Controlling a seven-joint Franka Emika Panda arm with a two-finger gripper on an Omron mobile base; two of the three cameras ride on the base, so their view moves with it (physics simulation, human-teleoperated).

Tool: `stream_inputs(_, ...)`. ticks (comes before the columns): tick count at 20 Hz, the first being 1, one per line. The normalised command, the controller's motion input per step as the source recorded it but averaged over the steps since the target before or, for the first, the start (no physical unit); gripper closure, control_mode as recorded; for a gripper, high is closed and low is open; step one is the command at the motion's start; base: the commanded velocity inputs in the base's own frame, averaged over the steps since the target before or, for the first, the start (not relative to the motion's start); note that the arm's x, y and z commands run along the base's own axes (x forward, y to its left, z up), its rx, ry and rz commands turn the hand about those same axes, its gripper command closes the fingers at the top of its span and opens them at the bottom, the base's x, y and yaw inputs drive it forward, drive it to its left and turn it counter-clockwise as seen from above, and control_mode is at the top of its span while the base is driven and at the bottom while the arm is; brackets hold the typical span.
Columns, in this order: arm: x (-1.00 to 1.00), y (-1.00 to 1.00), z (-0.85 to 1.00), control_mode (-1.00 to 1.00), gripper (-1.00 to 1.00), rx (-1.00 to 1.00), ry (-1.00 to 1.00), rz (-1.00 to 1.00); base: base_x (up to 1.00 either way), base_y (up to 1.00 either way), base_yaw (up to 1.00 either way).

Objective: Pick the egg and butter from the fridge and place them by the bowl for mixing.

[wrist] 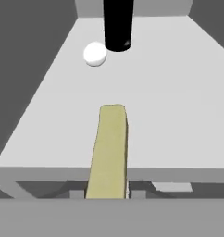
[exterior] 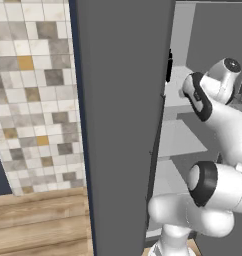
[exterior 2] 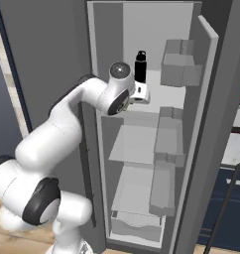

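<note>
The fridge [exterior 2: 191, 124] stood open, its grey door [exterior: 123, 125] swung out to the right and the arm reaching in at an upper shelf [wrist: 178, 106]. In the hand view the butter [wrist: 109, 148], a pale yellow-green stick, ran lengthwise from the near edge of the shelf toward the far wall, its near end lying between the jaws. The gripper [wrist: 107, 196] was partly open, about the butter's width; the jaws pinched the butter at its near end. The egg [wrist: 95, 53], small and white, rested on the same shelf, far and slightly left of the butter, well apart from it. Just right of the egg stood a black bottle [wrist: 118, 25], upright near the far wall; it also appeared in the right base view [exterior 2: 140, 65], beyond the wrist. Lower pale grey shelves and door bins lay beneath.
</note>
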Motion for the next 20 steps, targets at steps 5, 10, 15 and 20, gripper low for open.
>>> stream_inputs(5,-0.77,0.28,0.10,-1.00,1.00,0.00,-0.05,-0.11,0.00,0.00,0.00)
stream_inputs(10,-0.74,0.16,0.14,-1.00,1.00,0.01,-0.03,-0.15,0.00,0.00,0.00)
stream_inputs(15,-0.70,0.17,0.09,-1.00,1.00,0.05,-0.03,-0.11,0.00,0.00,0.00)
stream_inputs(20,-0.67,0.12,0.19,-1.00,1.00,0.15,0.00,0.00,0.00,0.00,0.00)
